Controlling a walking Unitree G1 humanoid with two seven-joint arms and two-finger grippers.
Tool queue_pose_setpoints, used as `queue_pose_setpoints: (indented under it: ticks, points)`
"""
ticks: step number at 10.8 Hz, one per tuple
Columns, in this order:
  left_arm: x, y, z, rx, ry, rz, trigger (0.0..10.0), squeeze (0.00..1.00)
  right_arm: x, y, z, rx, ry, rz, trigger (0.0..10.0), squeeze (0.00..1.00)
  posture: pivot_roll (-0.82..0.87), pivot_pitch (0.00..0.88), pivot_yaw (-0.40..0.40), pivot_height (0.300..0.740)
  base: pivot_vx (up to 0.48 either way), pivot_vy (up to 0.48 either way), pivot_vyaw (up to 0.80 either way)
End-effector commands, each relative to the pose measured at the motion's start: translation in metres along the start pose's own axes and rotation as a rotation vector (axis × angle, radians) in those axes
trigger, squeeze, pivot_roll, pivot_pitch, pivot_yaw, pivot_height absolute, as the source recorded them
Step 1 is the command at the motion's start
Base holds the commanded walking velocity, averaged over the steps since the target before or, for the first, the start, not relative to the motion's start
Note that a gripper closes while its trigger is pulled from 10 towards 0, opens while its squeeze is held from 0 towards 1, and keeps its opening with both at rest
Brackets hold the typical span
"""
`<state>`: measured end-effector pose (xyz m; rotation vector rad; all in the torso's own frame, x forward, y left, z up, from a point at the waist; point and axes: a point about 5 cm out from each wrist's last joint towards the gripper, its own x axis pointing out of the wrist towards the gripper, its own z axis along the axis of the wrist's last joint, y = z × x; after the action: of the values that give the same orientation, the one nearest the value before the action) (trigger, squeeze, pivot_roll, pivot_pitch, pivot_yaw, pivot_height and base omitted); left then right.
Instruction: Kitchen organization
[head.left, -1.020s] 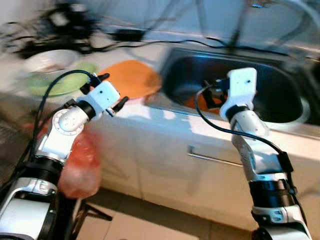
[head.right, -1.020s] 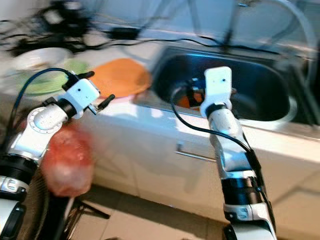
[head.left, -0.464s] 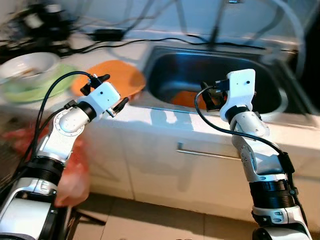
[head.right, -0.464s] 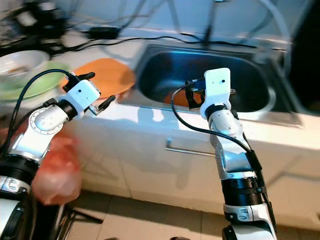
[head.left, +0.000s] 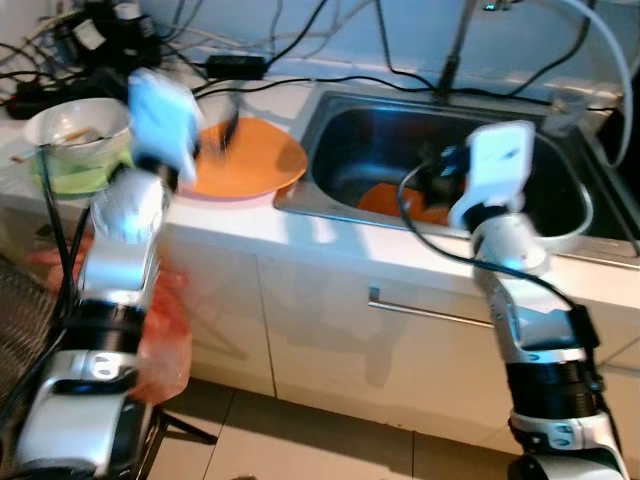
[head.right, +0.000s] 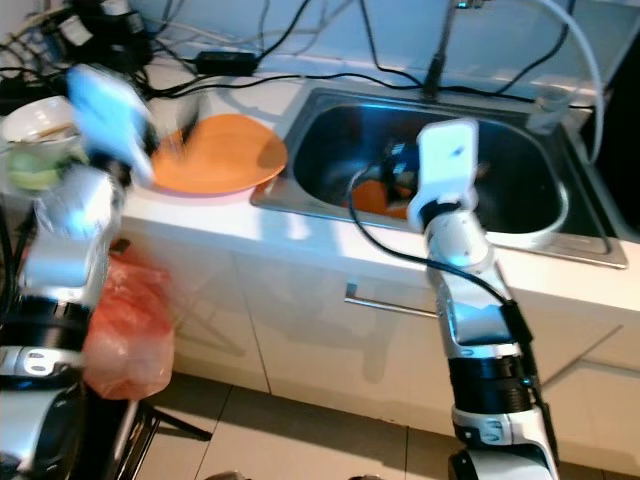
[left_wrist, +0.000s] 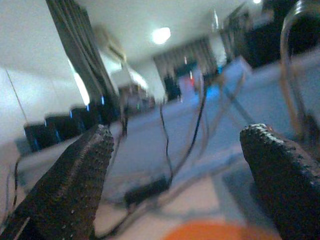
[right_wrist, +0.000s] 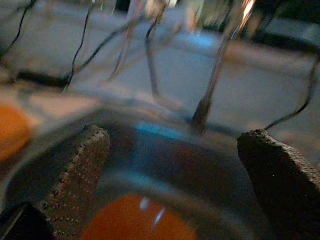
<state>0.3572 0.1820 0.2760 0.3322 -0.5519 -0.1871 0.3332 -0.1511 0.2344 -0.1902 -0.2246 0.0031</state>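
So the robot's standing at a white kitchen surface (head.left: 330, 235) with a steel sink (head.left: 345, 150) set into it. The left end effector (left_wrist: 175, 165) is up over the surface near an orange plate (head.left: 245, 160), and it's pretty motion-blurred in the head views; in the left wrist view its two black fingers (left_wrist: 75, 180) are spread wide apart with nothing between them, and a sliver of the orange plate shows low between them. That plate sits on the surface just beside the sink's left edge, apparently stacked on a pinkish one underneath. Further left there's a white bowl (head.left: 78, 122) resting on a green plate (head.left: 70, 175), and behind all that a tangle of black cables (head.left: 250, 65) and a power adapter along the wall. The right end effector (right_wrist: 175, 165) is hovering over the sink basin, fingers (right_wrist: 75, 170) also open wide and empty. Inside the sink lies another orange dish (head.left: 385, 198), which the right wrist view shows as an orange blob low down, between the fingers. A tap (head.right: 440, 45) rises behind the sink, and a white hose (head.left: 600, 40) loops at the right. A red plastic bag (head.right: 125, 320) hangs in front of the cupboard under the left arm. The cupboard has a metal handle (head.left: 430, 312).
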Motion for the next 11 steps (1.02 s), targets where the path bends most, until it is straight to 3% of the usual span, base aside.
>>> queue_pose_setpoints:
  ticks: [1, 4, 10, 11]
  points:
    - [0.005, -0.002, 0.015, -0.052, -0.045, 0.034, 10.0, 0.00, 0.001, -0.009, 0.024, -0.029, -0.104, -0.061, 10.0, 0.00, 0.02, 0.000, -0.010, 0.740, 0.000, 0.000, 0.00]
    - [0.004, -0.025, 0.033, -0.144, -0.107, 0.011, 10.0, 0.00, -0.004, -0.009, 0.041, -0.063, -0.172, -0.078, 10.0, 0.00, 0.01, 0.000, -0.005, 0.740, 0.106, 0.000, 0.00]
    - [0.005, -0.022, 0.033, -0.158, -0.069, 0.013, 10.0, 0.00, -0.004, -0.009, 0.039, -0.070, -0.162, -0.078, 10.0, 0.00, 0.01, 0.000, -0.003, 0.740, 0.464, 0.000, 0.00]
    - [0.005, -0.022, 0.034, -0.166, -0.072, 0.013, 10.0, 0.00, -0.004, -0.009, 0.039, -0.070, -0.160, -0.077, 10.0, 0.00, 0.01, 0.000, -0.003, 0.740, 0.000, 0.000, 0.00]
